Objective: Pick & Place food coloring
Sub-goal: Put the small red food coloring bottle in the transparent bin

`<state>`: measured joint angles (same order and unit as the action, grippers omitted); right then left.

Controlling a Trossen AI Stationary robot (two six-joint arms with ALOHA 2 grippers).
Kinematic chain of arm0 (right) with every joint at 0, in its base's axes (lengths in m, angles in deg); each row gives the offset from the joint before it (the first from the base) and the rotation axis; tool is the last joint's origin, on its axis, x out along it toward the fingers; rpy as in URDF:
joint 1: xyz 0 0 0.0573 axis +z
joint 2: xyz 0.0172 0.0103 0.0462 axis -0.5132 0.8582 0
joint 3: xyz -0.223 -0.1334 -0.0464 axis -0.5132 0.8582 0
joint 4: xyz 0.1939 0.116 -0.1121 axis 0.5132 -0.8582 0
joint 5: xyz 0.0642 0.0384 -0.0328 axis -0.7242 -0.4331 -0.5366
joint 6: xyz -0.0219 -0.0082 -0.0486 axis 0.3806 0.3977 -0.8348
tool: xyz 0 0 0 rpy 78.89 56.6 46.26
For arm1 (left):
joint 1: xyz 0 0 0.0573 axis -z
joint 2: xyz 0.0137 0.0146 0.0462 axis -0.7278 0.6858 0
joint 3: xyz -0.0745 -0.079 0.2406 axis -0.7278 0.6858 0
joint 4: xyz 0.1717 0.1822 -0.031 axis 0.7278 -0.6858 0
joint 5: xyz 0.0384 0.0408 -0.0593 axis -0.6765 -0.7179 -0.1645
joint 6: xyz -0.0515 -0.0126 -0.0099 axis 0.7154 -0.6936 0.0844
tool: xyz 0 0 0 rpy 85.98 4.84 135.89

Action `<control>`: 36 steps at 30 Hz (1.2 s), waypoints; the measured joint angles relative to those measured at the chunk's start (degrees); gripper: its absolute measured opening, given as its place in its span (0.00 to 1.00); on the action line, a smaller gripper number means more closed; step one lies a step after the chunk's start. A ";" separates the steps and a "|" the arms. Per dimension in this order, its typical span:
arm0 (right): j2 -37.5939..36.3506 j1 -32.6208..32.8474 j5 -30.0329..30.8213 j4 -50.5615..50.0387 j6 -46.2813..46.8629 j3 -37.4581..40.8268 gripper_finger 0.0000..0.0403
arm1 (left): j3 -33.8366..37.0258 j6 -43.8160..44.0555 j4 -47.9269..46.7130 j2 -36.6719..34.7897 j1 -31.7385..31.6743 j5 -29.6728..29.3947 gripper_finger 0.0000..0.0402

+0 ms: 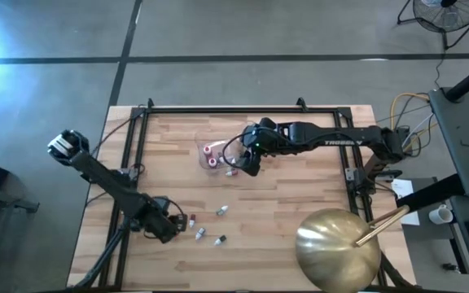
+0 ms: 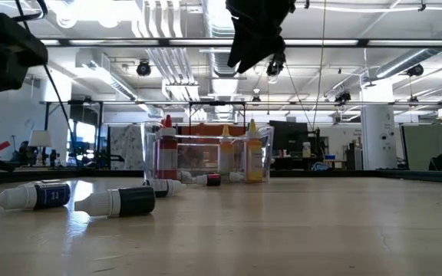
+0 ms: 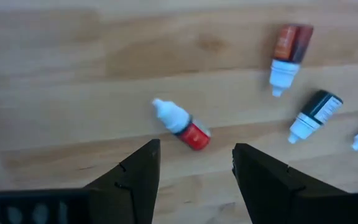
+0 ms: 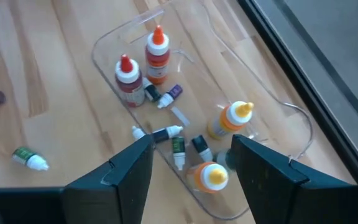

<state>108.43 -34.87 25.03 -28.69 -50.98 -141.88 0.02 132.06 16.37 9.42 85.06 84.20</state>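
Food coloring: red-label bottle [image 3: 182, 126] lies on the table just ahead of the left gripper [image 3: 194, 168], long axis slanting across the gap, white cap away.
Left gripper: jaws part open, empty, low over the near-left table [image 1: 300, 203].
Right gripper [image 4: 191, 163]: half-spread, empty, above the tub [image 4: 272, 134] holding several bottles.
Nearer arm: left.
Room: other loose bottles [image 3: 314, 115] lie apart, leaving space to close.
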 joint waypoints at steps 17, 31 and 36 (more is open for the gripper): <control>0.02 -0.78 3.28 0.17 -0.03 0.00 0.52 | 1.88 7.84 6.79 9.98 0.13 1.37 0.43; 0.02 -1.07 3.38 -0.02 -0.03 0.00 0.52 | 7.72 0.50 10.67 5.84 -2.23 3.32 0.09; 0.02 -1.07 5.14 -0.02 -0.18 0.00 0.52 | 8.98 -9.54 6.00 -0.63 -8.71 -8.01 0.09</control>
<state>108.46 -35.94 30.17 -28.71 -51.16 -141.88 9.01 122.53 22.37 8.78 76.34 76.19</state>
